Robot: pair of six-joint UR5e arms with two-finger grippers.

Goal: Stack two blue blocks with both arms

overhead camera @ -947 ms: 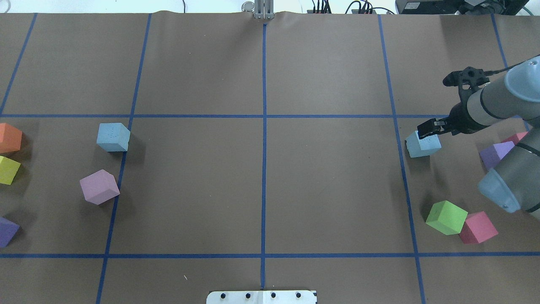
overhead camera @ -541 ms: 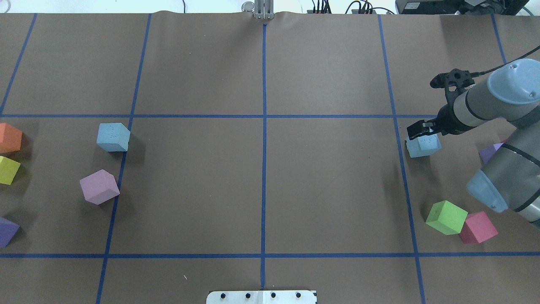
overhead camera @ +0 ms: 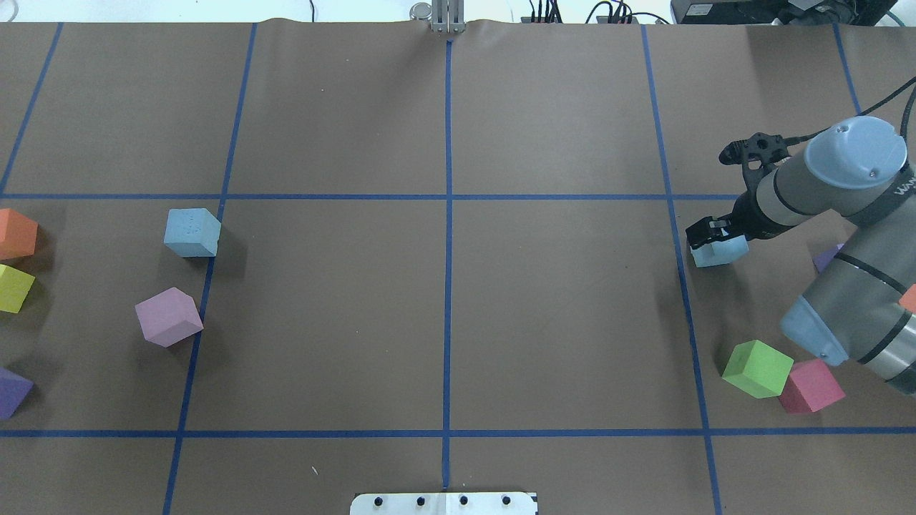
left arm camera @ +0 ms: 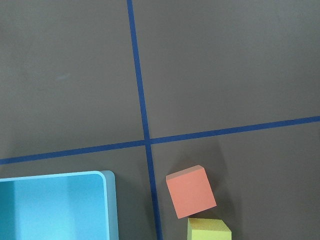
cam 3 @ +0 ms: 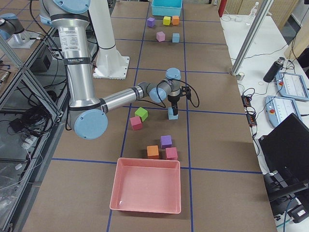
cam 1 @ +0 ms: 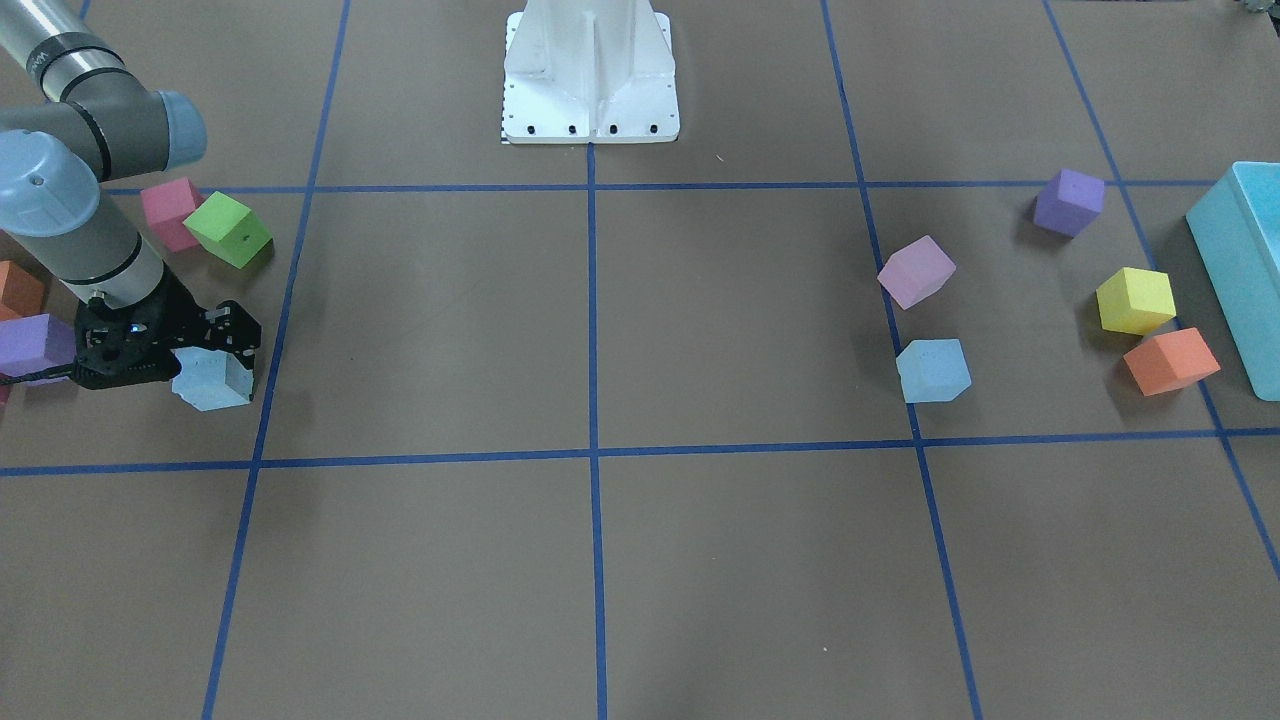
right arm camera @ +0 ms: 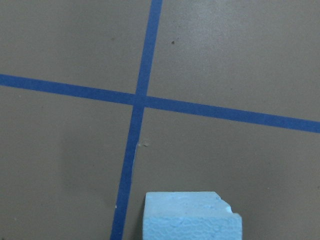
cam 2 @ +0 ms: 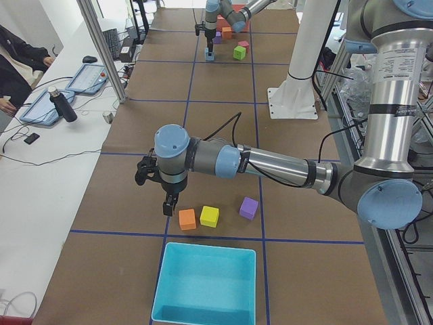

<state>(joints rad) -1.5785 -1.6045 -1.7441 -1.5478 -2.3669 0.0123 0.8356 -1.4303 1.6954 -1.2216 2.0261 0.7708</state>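
**Right arm at one blue block, left arm well apart from the other**
Your right gripper (overhead camera: 705, 232) sits low over the top corner of the right-side blue block (overhead camera: 724, 252), which rests on the worktop (overhead camera: 558, 322) just beside a tape line; you cannot tell whether its fingers are clamping it. The left-side blue block (overhead camera: 192, 232) stands alone against another tape line, near a lilac cube (overhead camera: 169, 316). Your left gripper (cam 2: 166, 203) hangs beside an orange cube (cam 2: 187, 219); how its fingers stand cannot be told.
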